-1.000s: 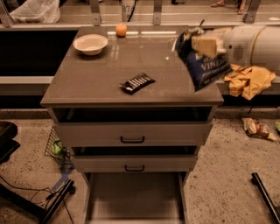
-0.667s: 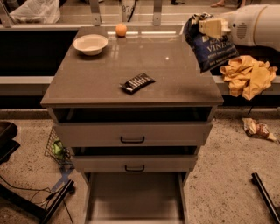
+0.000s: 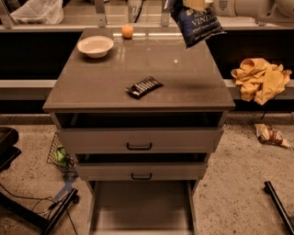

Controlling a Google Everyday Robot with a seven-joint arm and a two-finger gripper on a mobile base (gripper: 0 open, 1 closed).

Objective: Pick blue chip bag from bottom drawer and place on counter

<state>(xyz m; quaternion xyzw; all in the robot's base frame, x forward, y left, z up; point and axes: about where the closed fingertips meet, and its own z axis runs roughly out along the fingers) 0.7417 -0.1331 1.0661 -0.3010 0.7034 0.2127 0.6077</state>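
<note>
Bowl [image 3: 95, 46] first: you see it, white, on the far left of the counter [image 3: 183, 87], with an orange [image 3: 127, 31] just to its right at the far edge. Toward the near middle lies a striped bar wrapper [image 3: 144, 86], and below it the bottom drawer [image 3: 140, 206] stands pulled out. Right of centre, the blue chip bag [image 3: 195, 23] hangs in the air over the counter's far right corner, not touching it, its top pinched in the gripper [image 3: 196, 3] at the upper edge of your view. Well off to the right, a yellow cloth [image 3: 259, 82] lies heaped on a ledge.
</note>
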